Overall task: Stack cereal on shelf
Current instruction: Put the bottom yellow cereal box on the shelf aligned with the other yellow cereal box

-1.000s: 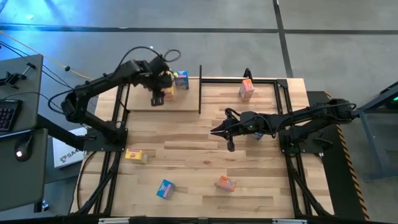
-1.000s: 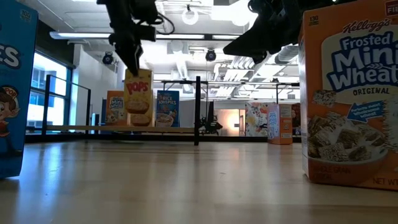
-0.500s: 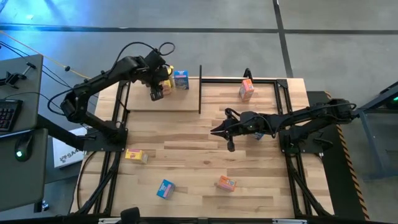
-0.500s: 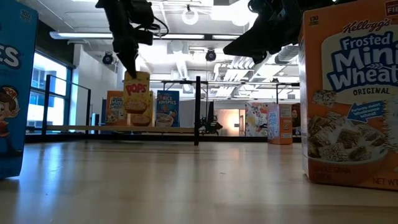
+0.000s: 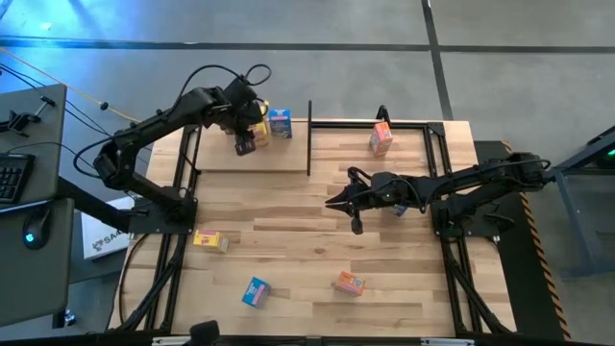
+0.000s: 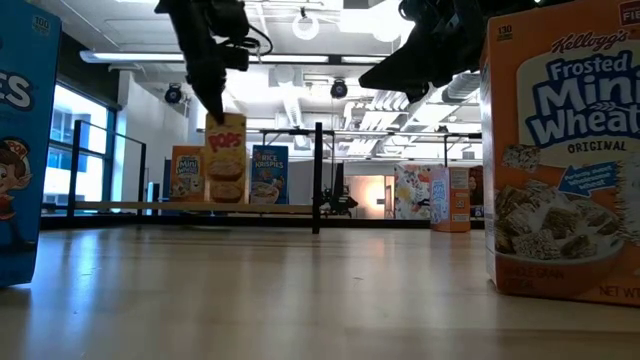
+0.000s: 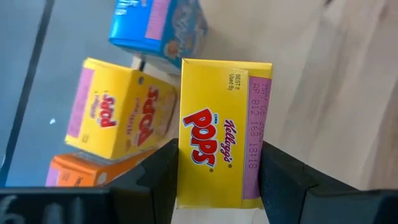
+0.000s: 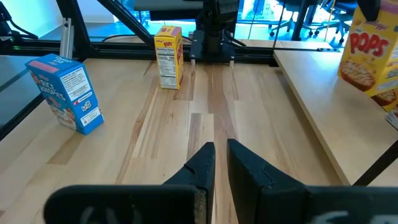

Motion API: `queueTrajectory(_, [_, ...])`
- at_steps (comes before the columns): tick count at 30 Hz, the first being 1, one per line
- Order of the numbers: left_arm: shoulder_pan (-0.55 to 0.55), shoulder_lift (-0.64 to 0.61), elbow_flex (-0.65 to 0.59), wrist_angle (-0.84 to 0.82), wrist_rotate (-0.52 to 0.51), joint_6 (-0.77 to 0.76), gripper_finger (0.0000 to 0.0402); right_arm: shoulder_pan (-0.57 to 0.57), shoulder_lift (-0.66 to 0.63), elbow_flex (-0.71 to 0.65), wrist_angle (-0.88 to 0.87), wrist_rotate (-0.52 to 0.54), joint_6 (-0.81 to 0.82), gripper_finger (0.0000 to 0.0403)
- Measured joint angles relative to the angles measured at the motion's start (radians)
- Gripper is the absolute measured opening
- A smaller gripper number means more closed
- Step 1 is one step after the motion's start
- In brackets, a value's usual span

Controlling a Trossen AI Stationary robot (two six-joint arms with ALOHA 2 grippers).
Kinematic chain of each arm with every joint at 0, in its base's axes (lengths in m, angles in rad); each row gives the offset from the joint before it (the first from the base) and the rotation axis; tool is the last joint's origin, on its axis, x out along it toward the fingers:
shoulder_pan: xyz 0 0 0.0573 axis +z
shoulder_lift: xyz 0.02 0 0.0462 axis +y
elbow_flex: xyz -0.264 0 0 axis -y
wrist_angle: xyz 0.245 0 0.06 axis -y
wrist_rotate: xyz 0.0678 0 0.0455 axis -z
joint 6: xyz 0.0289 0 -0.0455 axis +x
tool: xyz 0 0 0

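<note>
My left gripper (image 5: 245, 144) is over the shelf's pale base board (image 5: 274, 159) at the far left, shut on a yellow Pops cereal box (image 6: 225, 155). Behind it on the board stand another yellow box (image 7: 121, 118), a blue box (image 5: 280, 122) and an orange box (image 7: 87, 171). My right gripper (image 5: 332, 203) hangs over the middle of the table, shut and empty. A black shelf post (image 5: 309, 139) stands to the right of the board. My left gripper pinches the yellow box between its two fingers (image 7: 158, 180), on two opposite sides at its top end (image 7: 221, 186). The fingers come from above, pointing down. The box hangs upright below them; I cannot tell whether its base touches the board.
Loose boxes are on the striped tabletop: yellow (image 5: 210, 240) at the left, blue (image 5: 256, 291) and orange (image 5: 349, 284) near the front, orange (image 5: 381, 138) upright at the far right. The black frame tubes (image 5: 437, 154) run along the table's sides.
My left gripper has carried the yellow box a little toward the table's far edge, closer to the boxes standing on the board. The box has stayed upright in the hold.
</note>
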Motion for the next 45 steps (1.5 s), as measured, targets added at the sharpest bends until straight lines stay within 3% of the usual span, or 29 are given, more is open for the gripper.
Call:
queueTrajectory(11, [0.071, 0.016, -0.097, 0.026, 0.023, 0.102, 0.0172, 0.0, 0.0, 0.0, 0.0, 0.0, 0.0, 0.0029])
queueTrajectory(15, [0.07, 0.016, -0.108, 0.065, 0.016, 0.118, 0.0195, 0.0, 0.0, 0.0, 0.0, 0.0, 0.0, 0.0029])
queueTrajectory(23, [0.068, 0.016, -0.108, 0.108, -0.043, 0.156, 0.0259, 0.0, 0.0, 0.0, 0.0, 0.0, 0.008, 0.0029])
queueTrajectory(28, [0.062, 0.003, -0.109, 0.105, -0.046, 0.198, 0.0266, 0.0, 0.0, 0.0, 0.0, 0.0, 0.008, 0.0029])
queueTrajectory(33, [0.0, -0.051, -0.09, 0.109, -0.147, 0.206, 0.0266, 0.0, 0.0, 0.0, 0.0, 0.0, 0.008, 0.0029])
queueTrajectory(36, [-0.049, -0.104, -0.076, 0.115, -0.19, 0.128, 0.0257, 0.0, 0.0, 0.0, -0.003, 0.0, 0.001, 0.0029])
queueTrajectory(39, [-0.093, -0.16, -0.104, 0.116, -0.137, -0.011, 0.0233, 0.0, 0.0, 0.0, -0.021, 0.0, -0.009, 0.0029])
queueTrajectory(41, [-0.126, -0.217, -0.173, 0.17, -0.128, -0.061, 0.0208, 0.0, 0.0, 0.0, -0.028, 0.0, -0.012, 0.0029])
queueTrajectory(45, [-0.172, -0.358, -0.393, 0.428, -0.111, -0.152, 0.0139, 0.0, 0.0, -0.026, 0.011, 0.004, -0.034, 0.0029])
